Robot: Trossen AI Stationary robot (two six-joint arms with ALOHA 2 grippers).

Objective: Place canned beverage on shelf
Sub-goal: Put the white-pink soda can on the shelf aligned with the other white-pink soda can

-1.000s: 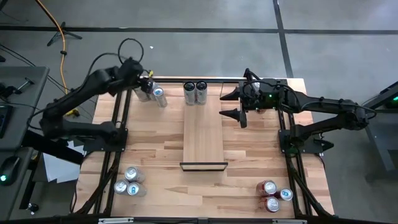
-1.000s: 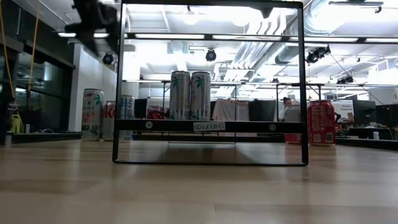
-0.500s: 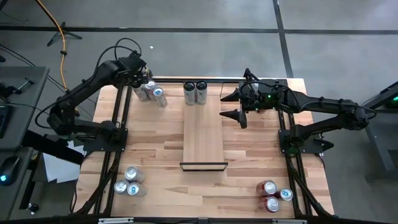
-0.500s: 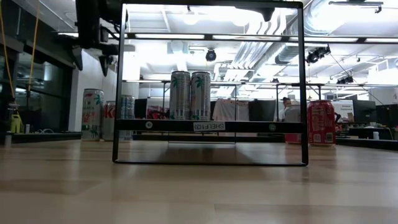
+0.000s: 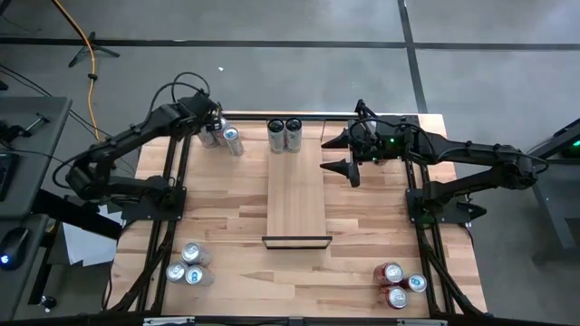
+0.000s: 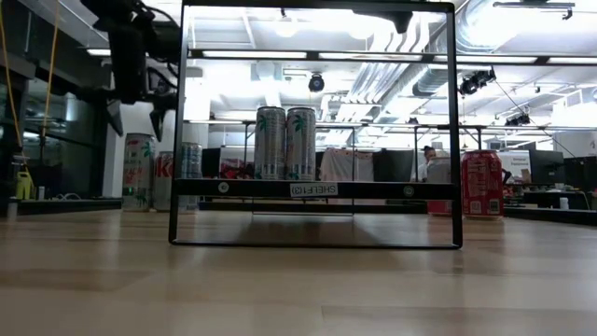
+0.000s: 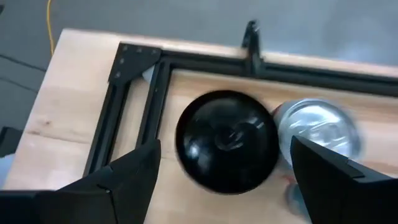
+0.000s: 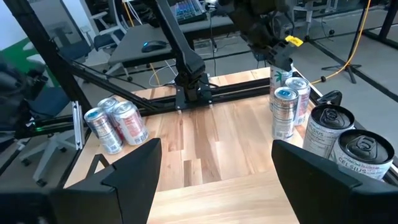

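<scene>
Fingers: left gripper [image 5: 207, 125] open above cans [image 5: 223, 138] at the table's far left corner. Shelf [image 5: 296, 193] at centre, two cans [image 5: 285, 134] on its far end. Right gripper [image 5: 336, 152] open, just beside the shelf.

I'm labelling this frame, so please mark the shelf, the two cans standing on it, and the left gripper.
shelf [image 5: 296, 204]: high view, bare middle of the pale panel.
two cans on the shelf [image 5: 285, 134]: high view, between their tops.
left gripper [image 6: 135, 110]: low view, midway between its open fingertips.
</scene>
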